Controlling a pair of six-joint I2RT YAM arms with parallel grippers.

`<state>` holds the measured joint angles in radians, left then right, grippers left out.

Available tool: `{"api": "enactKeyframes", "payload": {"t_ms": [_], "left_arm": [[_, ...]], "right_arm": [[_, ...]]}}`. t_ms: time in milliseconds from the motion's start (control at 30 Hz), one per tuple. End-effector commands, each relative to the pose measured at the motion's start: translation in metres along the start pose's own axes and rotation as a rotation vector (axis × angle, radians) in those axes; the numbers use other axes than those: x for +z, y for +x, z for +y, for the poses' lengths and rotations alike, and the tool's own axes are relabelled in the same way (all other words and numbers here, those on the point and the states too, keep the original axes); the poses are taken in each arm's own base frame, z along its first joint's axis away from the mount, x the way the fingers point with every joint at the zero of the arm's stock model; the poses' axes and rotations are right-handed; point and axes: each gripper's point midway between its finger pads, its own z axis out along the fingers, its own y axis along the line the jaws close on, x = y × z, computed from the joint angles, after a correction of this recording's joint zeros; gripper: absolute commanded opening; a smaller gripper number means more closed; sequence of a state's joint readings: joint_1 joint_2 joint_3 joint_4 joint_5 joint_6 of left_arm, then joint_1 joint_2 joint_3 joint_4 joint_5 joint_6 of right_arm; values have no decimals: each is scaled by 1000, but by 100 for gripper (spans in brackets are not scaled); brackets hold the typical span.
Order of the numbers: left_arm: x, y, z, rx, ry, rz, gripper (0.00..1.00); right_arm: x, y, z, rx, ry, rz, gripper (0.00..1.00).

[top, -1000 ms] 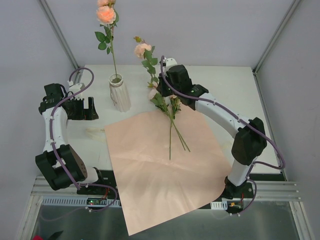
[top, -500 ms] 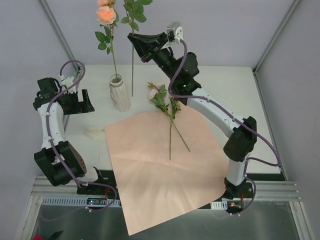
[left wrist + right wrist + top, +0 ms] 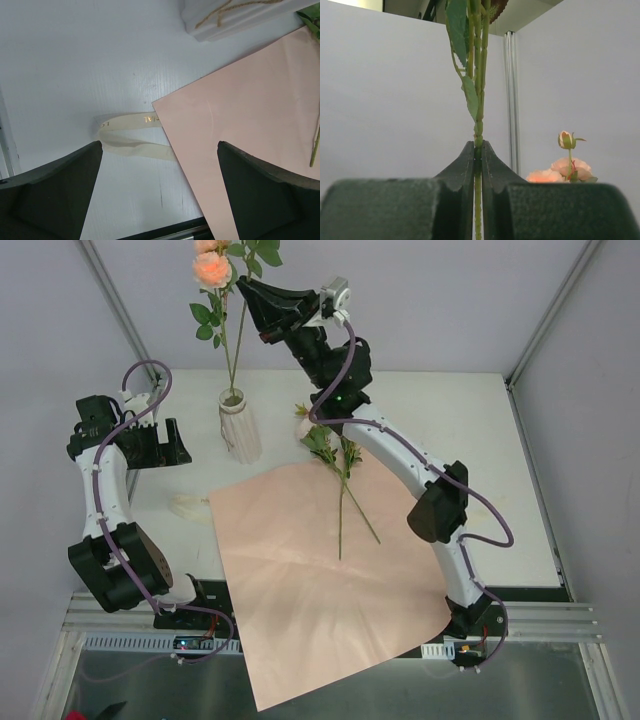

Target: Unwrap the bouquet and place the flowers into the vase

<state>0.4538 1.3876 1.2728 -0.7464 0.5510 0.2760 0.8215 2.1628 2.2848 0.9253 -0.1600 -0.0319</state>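
1. The right gripper is raised high above the vase, its fingers pinched shut on a stem.
2. In the right wrist view the gripper clamps this stem upright between closed jaws, with leaves above.
3. The stem hangs nearly vertical, its lower end at the vase mouth; I cannot tell if it is inside.
4. One rose stands in the vase.
5. The other flowers lie right of the vase, blooms on the table, stems across the top edge of the paper.
6. The paper lies flat and open.
7. The left gripper hovers left of the vase, jaws wide and empty.
8. Below it, the ribbon lies on the table, touching the paper's corner.
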Motion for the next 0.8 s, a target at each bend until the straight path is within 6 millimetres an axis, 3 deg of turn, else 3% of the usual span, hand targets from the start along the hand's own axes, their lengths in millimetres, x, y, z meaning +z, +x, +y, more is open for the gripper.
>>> {"api": "enactKeyframes", "payload": {"t_ms": [0,167,400,633,667,700,767], "left_arm": [[-12,-7,-10,35,28,-40,99],[-13,-9,-12,51,39,-45,99],[-11,-6,-12,51,49,-36,99],[-12,-3,-11,37,36,-32,99],[-12,-2,-11,38,30,-32,99],[-12,-2,-10,39,25,-31,99],[-12,-1,-9,39,21,-28,99]], "right_arm": [[6,-21,-8,-51,24,-112,1],[1,4,-21,-61,59,-98,1],[-17,61,-33,-63,89,5,1],[-43,133,-22,11,55,163,1],[-56,153,-24,20,65,219,1],[-56,152,-16,20,62,242,2],[-71,173,-14,2,93,403,12]]}}
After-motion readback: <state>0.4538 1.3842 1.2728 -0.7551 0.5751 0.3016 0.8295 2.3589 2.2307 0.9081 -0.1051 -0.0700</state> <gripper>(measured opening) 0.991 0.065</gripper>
